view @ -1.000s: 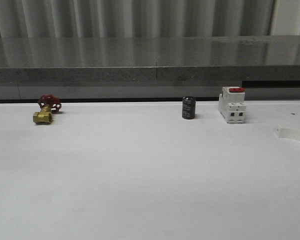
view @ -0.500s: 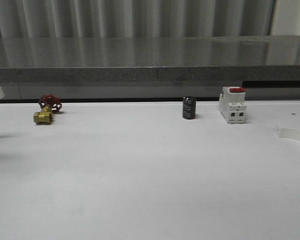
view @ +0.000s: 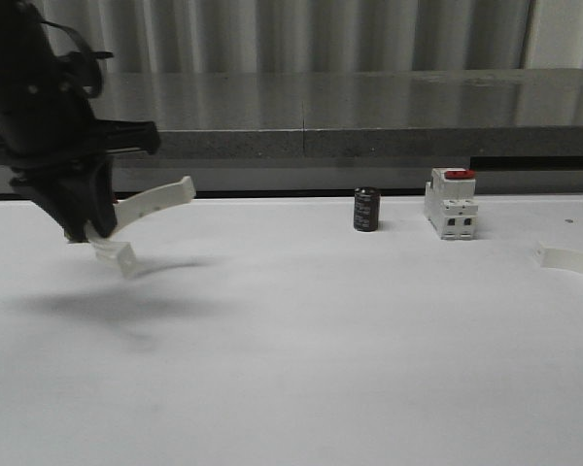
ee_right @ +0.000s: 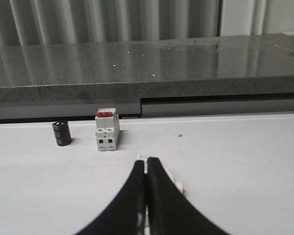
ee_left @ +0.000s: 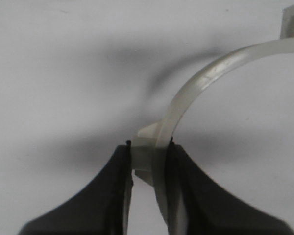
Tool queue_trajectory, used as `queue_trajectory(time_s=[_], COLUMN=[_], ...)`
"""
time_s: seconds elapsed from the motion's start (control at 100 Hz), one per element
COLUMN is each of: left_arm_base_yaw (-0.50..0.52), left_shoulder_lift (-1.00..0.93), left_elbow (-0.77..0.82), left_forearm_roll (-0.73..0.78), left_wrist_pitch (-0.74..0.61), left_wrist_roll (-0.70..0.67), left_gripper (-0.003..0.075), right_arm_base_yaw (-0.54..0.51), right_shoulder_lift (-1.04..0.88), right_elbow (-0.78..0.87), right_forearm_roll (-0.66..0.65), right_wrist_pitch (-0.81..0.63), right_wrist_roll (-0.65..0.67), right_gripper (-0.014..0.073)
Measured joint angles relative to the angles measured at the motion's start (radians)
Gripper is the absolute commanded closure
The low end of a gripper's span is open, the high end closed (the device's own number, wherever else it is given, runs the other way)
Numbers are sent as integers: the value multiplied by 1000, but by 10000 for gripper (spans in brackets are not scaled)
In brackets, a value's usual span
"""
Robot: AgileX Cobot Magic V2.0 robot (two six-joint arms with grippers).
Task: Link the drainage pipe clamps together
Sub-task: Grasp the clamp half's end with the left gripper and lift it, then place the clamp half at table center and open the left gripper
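Note:
My left gripper [view: 93, 231] hangs above the table at the far left, shut on one white drainage pipe clamp [view: 146, 208]. That band curves up to the right, and its lower tab [view: 126, 260] is close to the table. In the left wrist view the gripper [ee_left: 149, 151] pinches the band [ee_left: 196, 88] next to a tab. The second clamp [view: 569, 259] shows partly at the right edge of the front view. My right gripper [ee_right: 146, 164] is shut on a thin white strip of this clamp [ee_right: 174, 184], low over the table.
A white breaker with a red top [view: 452, 204] and a small black cylinder [view: 366, 209] stand at the back of the white table [view: 301, 340]. A grey ledge [view: 369, 107] runs behind them. The breaker [ee_right: 107, 130] and cylinder [ee_right: 62, 133] lie beyond my right gripper.
My left arm has swung in from the left edge carrying its clamp and now covers the brass valve with the red handle. The clamp at the right edge has barely moved.

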Motion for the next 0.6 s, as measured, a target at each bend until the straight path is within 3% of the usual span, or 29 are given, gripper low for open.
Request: queue_trajectory(time_s=[0.25,0.6], left_arm_base_yaw=[-95,-139], left_shoulder_lift=[87,142], left_elbow=[0,0], left_forearm_roll=[2,2], left_wrist_pitch=[-65,-122], left_wrist_roll=[-142,-195], left_gripper=[720,720], right_arm_base_yaw=[0,0], right_shoulder_lift=[0,0], right_elbow=[0,0], right_forearm_roll=[0,0], right_wrist_pitch=[0,0], right_wrist_roll=[0,0], right_gripper=[662,662])
